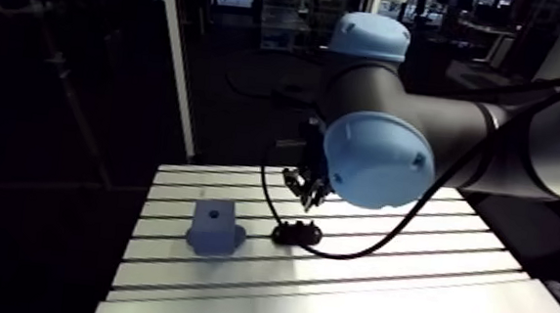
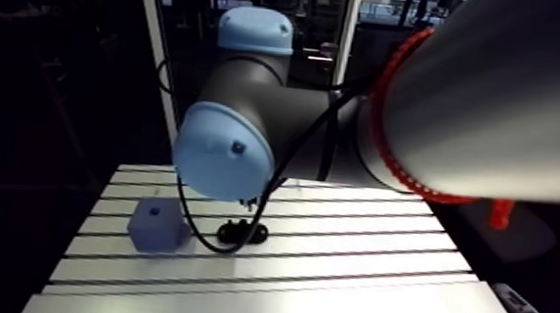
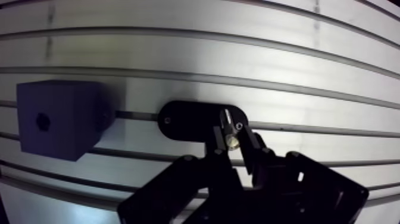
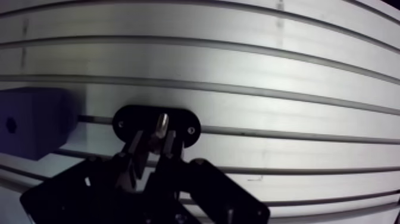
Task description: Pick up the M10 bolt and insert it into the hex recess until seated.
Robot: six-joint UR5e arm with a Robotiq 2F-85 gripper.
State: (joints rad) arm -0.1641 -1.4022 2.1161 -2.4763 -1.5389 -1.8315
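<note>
Clamping the M10 bolt, the end effector hangs over a black oval plate — blue block beside it.

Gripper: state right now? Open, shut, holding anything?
Gripper: shut on the M10 bolt, held between its fingers just above the black holder.
</note>
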